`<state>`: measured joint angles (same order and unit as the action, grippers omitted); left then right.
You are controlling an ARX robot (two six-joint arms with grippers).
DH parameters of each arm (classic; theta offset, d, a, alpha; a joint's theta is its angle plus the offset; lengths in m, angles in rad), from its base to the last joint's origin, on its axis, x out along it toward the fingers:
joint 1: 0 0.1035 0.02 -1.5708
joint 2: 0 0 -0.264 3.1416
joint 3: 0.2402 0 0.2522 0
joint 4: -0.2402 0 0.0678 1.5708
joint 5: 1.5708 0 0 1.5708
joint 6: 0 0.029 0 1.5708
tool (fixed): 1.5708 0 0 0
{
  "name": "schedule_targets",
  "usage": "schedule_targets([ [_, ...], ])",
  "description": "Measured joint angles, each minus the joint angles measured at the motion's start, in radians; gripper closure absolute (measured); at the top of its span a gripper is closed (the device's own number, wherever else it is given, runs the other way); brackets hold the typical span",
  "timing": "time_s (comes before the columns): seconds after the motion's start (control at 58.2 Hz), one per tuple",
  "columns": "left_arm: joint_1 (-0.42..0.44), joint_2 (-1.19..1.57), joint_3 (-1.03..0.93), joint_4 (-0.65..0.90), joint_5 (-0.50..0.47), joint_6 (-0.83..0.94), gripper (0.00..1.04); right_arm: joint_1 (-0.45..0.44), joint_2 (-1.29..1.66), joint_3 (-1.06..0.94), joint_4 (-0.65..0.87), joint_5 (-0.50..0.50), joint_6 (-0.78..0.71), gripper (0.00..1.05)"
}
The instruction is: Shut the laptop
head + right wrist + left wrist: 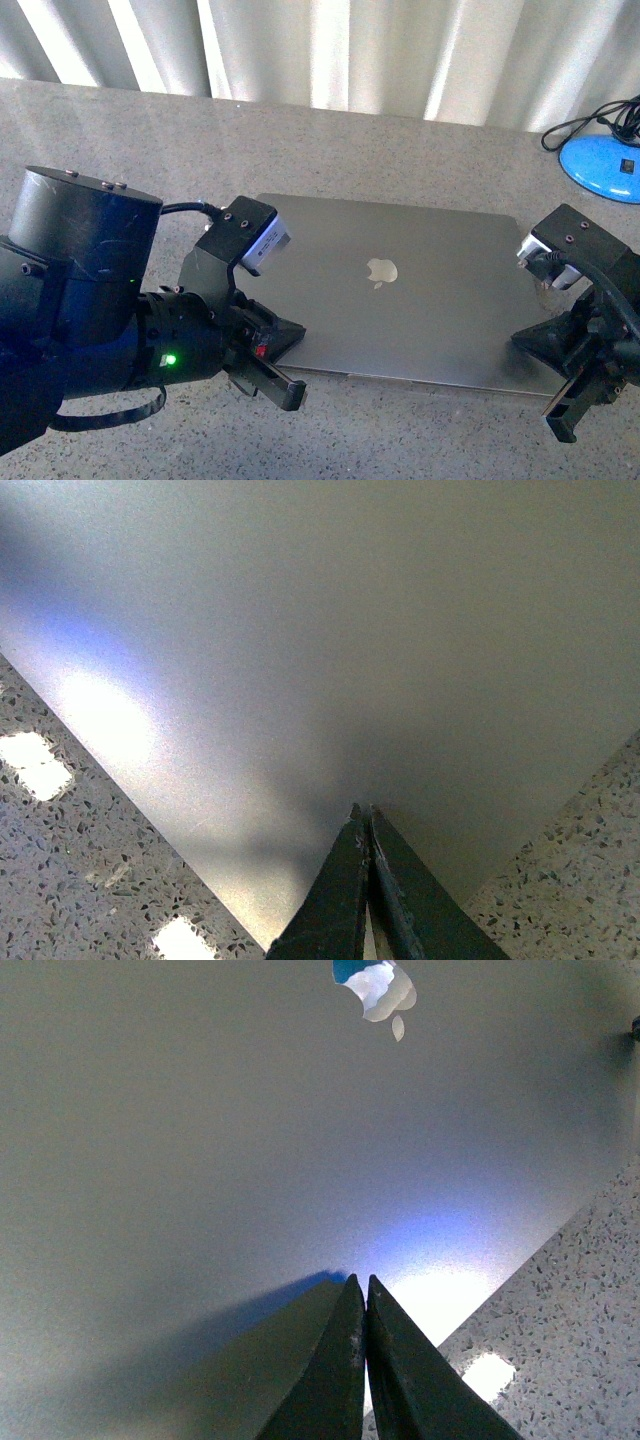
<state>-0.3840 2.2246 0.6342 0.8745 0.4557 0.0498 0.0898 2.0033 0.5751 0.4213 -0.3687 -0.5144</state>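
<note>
The laptop (420, 310) lies on the table with its space-grey lid down flat and the shiny apple logo (381, 270) facing up. My left gripper (298, 336) is shut with nothing in it, its tips over the lid's near left corner. Over the near right corner my right gripper (520, 340) is shut and empty too. The left wrist view shows shut fingertips (360, 1282) just above the lid (250, 1140), with the logo (378, 990) further off. The right wrist view shows the shut tips (363, 808) above the bare lid (350, 630), near its corner.
The speckled grey stone table (400, 440) runs all round the laptop. A blue object (600, 165) with black cables (585, 125) sits at the back right. White curtains (330, 50) hang behind the table's far edge.
</note>
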Motion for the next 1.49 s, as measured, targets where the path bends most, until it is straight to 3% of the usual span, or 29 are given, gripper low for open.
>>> schedule_targets([
  [0.412, 0.037, 0.052, 0.024, 0.053, 0.05, -0.03, 1.01, 0.001, 0.037, 0.042, -0.003, -0.003, 0.002, 1.04],
  [0.635, 0.108, -0.037, -0.064, 0.192, -0.021, -0.093, 1.01, -0.005, -0.024, 0.032, 0.014, -0.024, -0.023, 1.04],
  [0.738, 0.183, -0.158, -0.113, 0.321, -0.135, -0.18, 1.01, -0.019, -0.125, 0.023, 0.087, -0.006, -0.058, 1.04],
  [0.807, 0.267, -0.301, -0.145, 0.375, -0.277, -0.256, 1.01, -0.031, -0.205, 0.019, 0.156, 0.013, -0.08, 1.04],
  [0.91, 0.436, -0.596, -0.212, 0.293, -0.558, -0.331, 1.01, -0.061, -0.41, 0.011, 0.197, 0.01, -0.05, 1.04],
  [0.979, 0.585, -0.877, -0.283, 0.118, -0.75, -0.396, 1.01, -0.073, -0.55, -0.033, 0.237, 0.011, -0.011, 1.04],
  [1.065, 0.644, -1.051, -0.303, 0.049, -0.813, -0.428, 0.97, -0.082, -0.683, -0.103, 0.306, 0.028, 0.04, 1.04],
  [1.151, 0.647, -1.096, -0.303, 0.049, -0.805, -0.437, 0.81, -0.103, -0.835, -0.175, 0.28, 0.061, 0.106, 1.03],
  [1.219, 0.646, -1.087, -0.304, 0.045, -0.797, -0.441, 0.67, -0.116, -0.951, -0.22, 0.208, 0.076, 0.147, 0.9],
  [1.374, 0.645, -1.083, -0.309, 0.041, -0.795, -0.444, 0.37, -0.122, -0.981, -0.227, 0.201, 0.078, 0.179, 0.6],
  [1.408, 0.688, -1.119, -0.309, -0.057, -0.571, -0.356, 0.44, -0.119, -0.981, -0.228, 0.206, 0.096, 0.191, 0.51],
  [1.443, 0.691, -1.159, -0.329, -0.116, -0.367, -0.253, 0.53, -0.102, -0.988, -0.249, 0.255, 0.225, 0.264, 0.58],
  [1.494, 0.675, -1.197, -0.359, -0.132, -0.24, -0.184, 0.62, -0.095, -1.01, -0.285, 0.275, 0.332, 0.365, 0.69],
])
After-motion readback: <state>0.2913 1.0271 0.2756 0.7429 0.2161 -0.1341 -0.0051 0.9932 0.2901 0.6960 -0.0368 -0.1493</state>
